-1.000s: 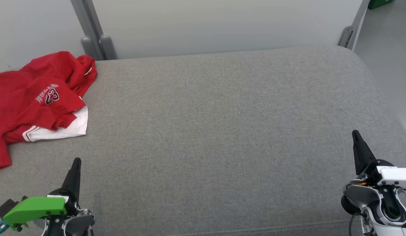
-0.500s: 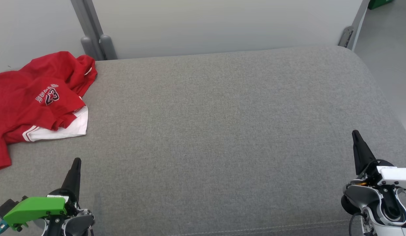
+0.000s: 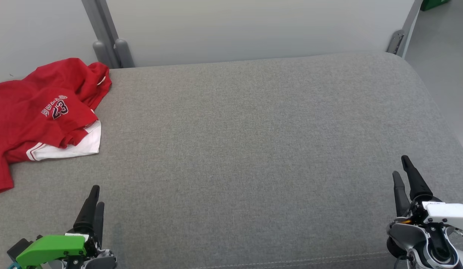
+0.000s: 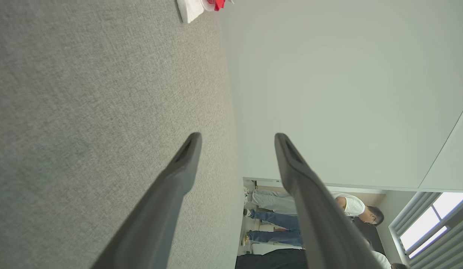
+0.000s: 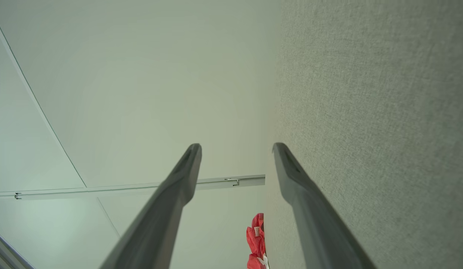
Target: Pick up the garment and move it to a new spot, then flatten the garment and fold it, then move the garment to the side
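Observation:
The garment [image 3: 37,112] is a crumpled red jersey with a white hem and the number 23, lying at the far left of the grey cushion [image 3: 254,149]. A corner of the garment [image 4: 201,6] shows at the top of the left wrist view, and the garment [image 5: 255,241] shows small and red in the right wrist view. My left gripper [image 3: 95,196] stands open near the front left, well short of the jersey, nothing between its fingers. Low at the front right, my right gripper [image 3: 400,168] is open and empty too.
A pale wall panel with grey posts [image 3: 108,45] runs behind the cushion. Bare floor [image 3: 444,56] lies off the right edge. People stand in the background [image 4: 310,216] of the left wrist view.
Both grippers have opened: each showed as a single dark point before and now shows two separate fingers. Both have also dropped slightly lower in the head view. The garment has not moved.

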### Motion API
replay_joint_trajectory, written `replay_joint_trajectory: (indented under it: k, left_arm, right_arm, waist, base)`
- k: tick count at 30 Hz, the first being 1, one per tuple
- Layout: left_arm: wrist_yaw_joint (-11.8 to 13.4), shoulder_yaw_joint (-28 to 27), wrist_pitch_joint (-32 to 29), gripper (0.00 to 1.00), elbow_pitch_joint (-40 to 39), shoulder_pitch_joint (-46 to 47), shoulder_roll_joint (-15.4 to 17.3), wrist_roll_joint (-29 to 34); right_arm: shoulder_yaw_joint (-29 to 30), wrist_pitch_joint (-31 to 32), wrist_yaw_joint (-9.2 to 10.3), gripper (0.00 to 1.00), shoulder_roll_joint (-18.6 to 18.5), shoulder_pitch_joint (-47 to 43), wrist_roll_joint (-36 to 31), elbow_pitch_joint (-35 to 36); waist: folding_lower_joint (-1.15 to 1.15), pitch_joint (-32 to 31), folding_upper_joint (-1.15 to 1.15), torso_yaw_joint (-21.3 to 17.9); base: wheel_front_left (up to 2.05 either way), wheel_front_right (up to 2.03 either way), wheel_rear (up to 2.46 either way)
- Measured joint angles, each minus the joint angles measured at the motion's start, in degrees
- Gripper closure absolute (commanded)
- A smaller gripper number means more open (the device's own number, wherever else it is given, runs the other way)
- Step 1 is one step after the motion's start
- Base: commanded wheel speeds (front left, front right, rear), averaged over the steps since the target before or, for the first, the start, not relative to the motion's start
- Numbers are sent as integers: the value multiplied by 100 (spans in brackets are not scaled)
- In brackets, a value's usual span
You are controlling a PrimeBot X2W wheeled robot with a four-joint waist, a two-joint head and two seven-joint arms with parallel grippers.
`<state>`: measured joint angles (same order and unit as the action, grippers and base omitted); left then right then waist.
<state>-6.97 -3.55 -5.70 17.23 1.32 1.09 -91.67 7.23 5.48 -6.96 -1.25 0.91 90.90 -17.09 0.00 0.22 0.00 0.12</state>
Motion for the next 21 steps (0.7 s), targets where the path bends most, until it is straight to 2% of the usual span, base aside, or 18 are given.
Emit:
replay_joint_trajectory:
  k: [7,16,21]
  left_arm:
    - [0,124,133,0,-107,-7,14,169]
    - [0,398,410,0,-144,-18,177,775]
    - [-1,563,514,0,-142,-25,240,1172]
  right_arm:
    - [-136,-203,0,0,-148,-27,-475,120]
    - [-253,-380,10,0,-313,-41,-1423,225]
    - [-300,-457,109,0,-358,-42,-2040,390]
  waist:
    - [0,3,0,16]
    - [0,4,0,33]
    - [0,4,0,40]
  base:
    - [0,0,0]
    - [0,0,0]
    - [0,0,0]
